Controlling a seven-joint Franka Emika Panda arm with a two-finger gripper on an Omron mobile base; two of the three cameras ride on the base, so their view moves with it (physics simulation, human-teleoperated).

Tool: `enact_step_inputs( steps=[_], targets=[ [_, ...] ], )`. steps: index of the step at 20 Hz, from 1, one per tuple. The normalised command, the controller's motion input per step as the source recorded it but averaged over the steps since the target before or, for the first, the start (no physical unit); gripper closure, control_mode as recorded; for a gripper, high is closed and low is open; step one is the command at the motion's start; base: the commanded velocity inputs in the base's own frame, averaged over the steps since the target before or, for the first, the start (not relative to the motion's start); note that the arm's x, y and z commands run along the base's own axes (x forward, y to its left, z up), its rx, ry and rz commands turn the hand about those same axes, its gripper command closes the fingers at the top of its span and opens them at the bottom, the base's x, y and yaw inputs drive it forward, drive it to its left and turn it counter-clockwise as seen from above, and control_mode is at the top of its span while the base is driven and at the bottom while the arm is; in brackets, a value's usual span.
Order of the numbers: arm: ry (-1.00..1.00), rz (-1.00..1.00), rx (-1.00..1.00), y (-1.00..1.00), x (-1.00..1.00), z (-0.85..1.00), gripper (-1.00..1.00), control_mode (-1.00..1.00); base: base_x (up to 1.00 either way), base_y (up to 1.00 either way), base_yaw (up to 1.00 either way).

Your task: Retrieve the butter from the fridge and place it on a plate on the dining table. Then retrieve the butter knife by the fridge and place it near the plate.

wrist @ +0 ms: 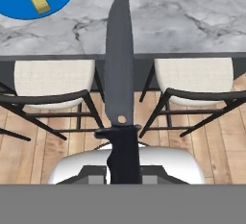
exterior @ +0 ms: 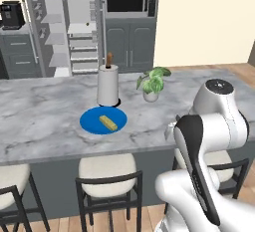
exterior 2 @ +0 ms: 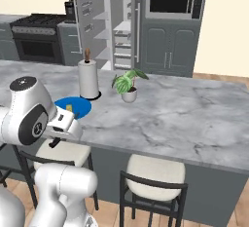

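Butter (exterior: pixel 108 122) is sitting on the plate (exterior: pixel 90 119) already; claw (wrist: pixel 124 172) is clamped on the knife (wrist: pixel 120 74), carrying it over stools toward the tabletop (wrist: pixel 192 16), plate at 11 o'clock.

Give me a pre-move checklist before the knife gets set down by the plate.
1. Butter lying on the plate: ok.
2. Butter knife held in the gripper, blade pointing away from the hand: ok.
3. Jaws shut on the knife handle: ok.
4. Bare marble on the dining table beside the plate for the knife: ok.
5. Knife over the table: not ok; the hand view shows it mostly above the stools and floor.
6. Paper towel roll and plant stand behind the plate, away from the near edge: ok.
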Motion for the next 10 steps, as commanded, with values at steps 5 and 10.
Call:
enact_step_inputs(
  steps=[5, 10],
  targets=[
    [0.0, 0.0, 0.0, 0.0, 0.34, 0.0, 1.0, -1.0, 0.1, 0.0, 0.0],
    [0.0, 0.02, 0.0, 0.0, 0.7, 0.0, 1.0, -1.0, 0.0, 0.0, 0.0]
  ],
)
